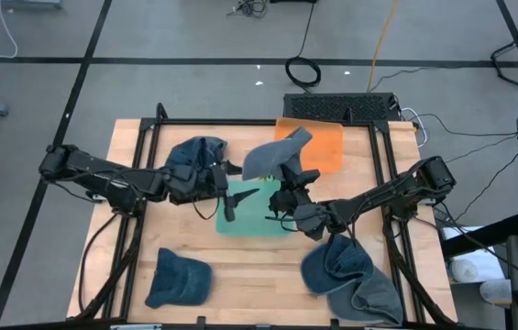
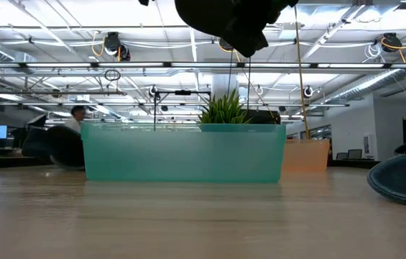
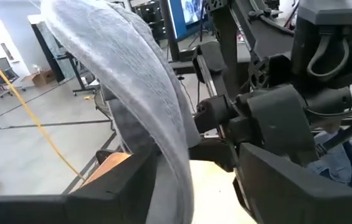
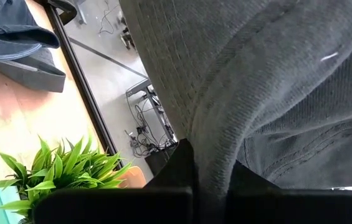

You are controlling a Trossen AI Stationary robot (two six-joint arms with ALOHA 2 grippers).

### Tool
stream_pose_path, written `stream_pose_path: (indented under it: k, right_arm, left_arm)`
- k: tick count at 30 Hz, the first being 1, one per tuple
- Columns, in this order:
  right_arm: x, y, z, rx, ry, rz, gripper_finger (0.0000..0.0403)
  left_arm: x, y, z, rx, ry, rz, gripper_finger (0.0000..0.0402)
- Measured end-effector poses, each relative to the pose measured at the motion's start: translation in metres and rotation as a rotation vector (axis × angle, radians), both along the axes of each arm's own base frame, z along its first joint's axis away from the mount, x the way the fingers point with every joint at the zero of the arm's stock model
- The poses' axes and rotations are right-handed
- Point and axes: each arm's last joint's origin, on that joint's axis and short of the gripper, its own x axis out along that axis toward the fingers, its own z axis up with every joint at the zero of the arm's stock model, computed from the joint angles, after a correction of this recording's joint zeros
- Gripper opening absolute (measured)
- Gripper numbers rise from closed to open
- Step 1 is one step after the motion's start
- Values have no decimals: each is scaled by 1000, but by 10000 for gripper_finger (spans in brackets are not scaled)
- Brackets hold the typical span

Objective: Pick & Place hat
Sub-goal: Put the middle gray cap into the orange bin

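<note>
The right pincer is pressed together on the soft grey fabric hat, holding it up over the shallow teal plastic bin on the wooden tabletop. The left pincer stands spread around the hat's hanging edge, near the bin. To do it well, I'd say the left should close firmly on the cloth before the right lets go

I see one grey hat held aloft over the green tray's far edge, crumpled, brim tilted up, three blue denim hats lying on the table
</note>
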Motion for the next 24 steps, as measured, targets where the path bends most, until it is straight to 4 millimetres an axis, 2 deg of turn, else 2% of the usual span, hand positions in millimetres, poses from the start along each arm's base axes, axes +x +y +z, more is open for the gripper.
stream_pose_path:
  k: [12, 24]
  right_arm:
    - [0, 2, 0, 3, -5, 14, 8]
    - [0, 5, 0, 8, -2, 60, 48]
  left_arm:
    - [-2, 0, 2, -15, 7, 3, 22]
    - [-4, 1, 4, 27, 10, 1, 9]
